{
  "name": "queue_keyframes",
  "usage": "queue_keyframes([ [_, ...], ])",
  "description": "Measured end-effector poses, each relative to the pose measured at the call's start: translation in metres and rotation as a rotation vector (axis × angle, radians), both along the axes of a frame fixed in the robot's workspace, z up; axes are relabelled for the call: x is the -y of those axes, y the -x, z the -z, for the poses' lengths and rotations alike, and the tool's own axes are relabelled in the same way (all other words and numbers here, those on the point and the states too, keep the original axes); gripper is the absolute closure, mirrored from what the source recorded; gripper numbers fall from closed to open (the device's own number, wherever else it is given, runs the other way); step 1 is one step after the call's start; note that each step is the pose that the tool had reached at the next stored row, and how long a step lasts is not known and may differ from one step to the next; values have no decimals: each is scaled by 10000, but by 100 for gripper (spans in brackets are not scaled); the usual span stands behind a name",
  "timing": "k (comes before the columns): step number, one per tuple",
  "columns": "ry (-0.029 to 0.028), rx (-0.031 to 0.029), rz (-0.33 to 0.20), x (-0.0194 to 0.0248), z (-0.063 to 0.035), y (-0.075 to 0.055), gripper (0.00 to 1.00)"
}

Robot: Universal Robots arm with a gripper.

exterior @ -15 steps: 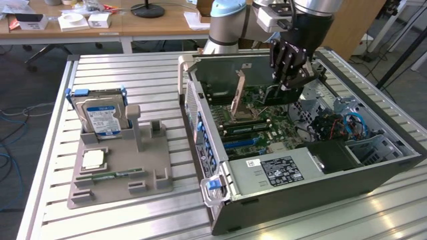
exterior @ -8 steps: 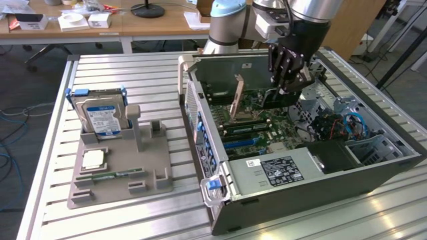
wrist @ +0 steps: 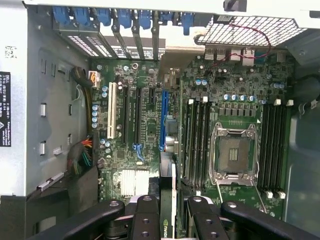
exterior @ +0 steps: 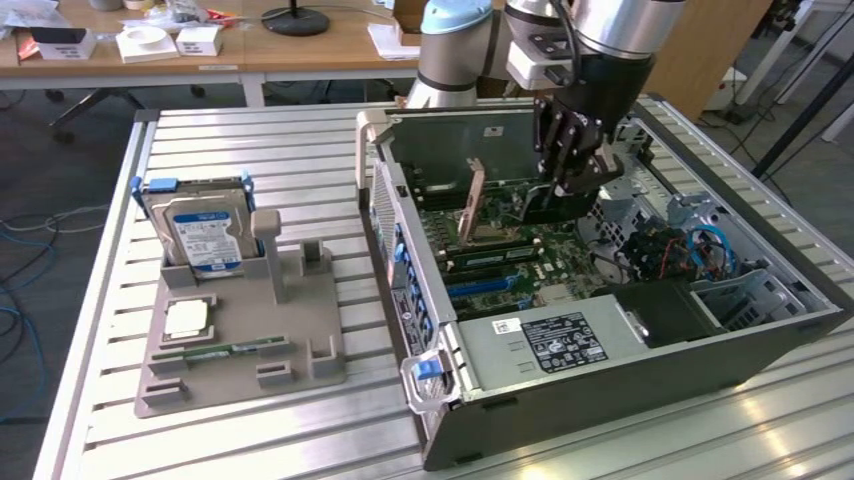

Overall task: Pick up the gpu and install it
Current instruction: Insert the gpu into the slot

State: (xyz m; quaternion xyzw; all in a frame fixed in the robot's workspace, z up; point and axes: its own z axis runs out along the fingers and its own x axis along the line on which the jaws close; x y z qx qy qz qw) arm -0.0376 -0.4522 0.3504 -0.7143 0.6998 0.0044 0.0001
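One gripper (exterior: pixel 567 193), jaws clamped on the gpu (wrist: pixel 166 227), hangs inside the computer case (exterior: pixel 601 400); in the exterior view the gpu's length runs toward nine o'clock, parallel to the blue slot (wrist: pixel 162 120).

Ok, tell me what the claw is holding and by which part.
The thin dark gpu card with tan bracket, the claw pinching its flat faces at the top edge.

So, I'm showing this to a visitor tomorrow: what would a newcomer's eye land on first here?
The open computer case on the slatted table, at the exterior view's right, with the arm's gripper reaching down into it. It grips the gpu on edge over the green motherboard. On the exterior view's left, a hard drive stands in a grey holder.
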Motion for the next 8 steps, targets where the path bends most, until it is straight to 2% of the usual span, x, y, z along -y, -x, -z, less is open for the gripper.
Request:
queue_keyframes([
  [8,-1,0,0,0,117,5,74],
])
